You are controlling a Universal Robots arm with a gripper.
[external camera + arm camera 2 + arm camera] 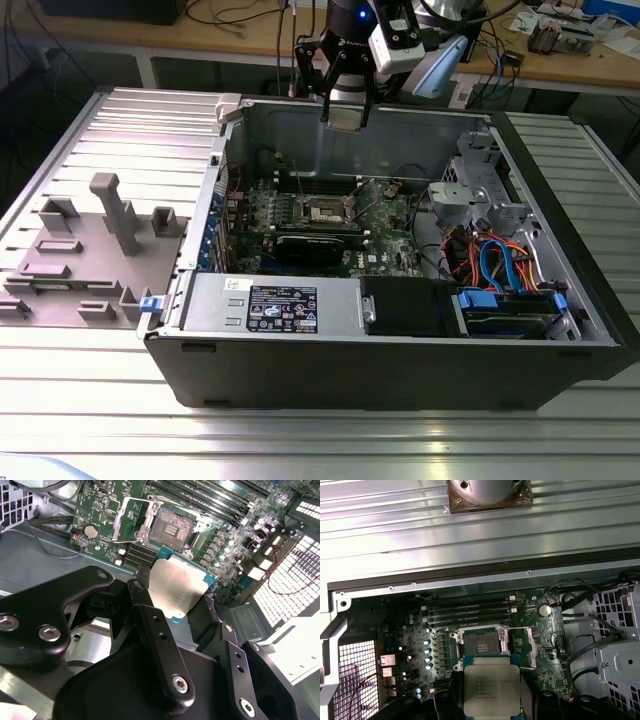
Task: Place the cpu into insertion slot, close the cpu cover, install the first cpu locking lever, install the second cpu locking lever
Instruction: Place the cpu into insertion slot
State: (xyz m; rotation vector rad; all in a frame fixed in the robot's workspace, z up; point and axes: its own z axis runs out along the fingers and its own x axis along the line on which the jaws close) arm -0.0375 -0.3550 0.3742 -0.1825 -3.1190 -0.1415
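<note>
My gripper point(346, 110) hangs above the back wall of the open computer case point(400, 350), shut on the cpu point(347, 117), a thin square chip with a silver-grey top. In both wrist views the cpu point(177, 587) point(491, 690) sits flat between the black fingers point(150, 615). The insertion slot point(328, 210) point(172, 528) point(480, 641) lies bare on the green board, below and ahead of the chip. Beside the slot, the cpu cover point(131, 522) point(520, 647) stands flipped open.
A long black card point(318, 245) lies just in front of the slot and memory slots point(470, 612) run behind it. Drive bays with orange and blue cables point(495, 265) fill the exterior view's right. A grey fixture block point(100, 240) sits on the table at the left.
</note>
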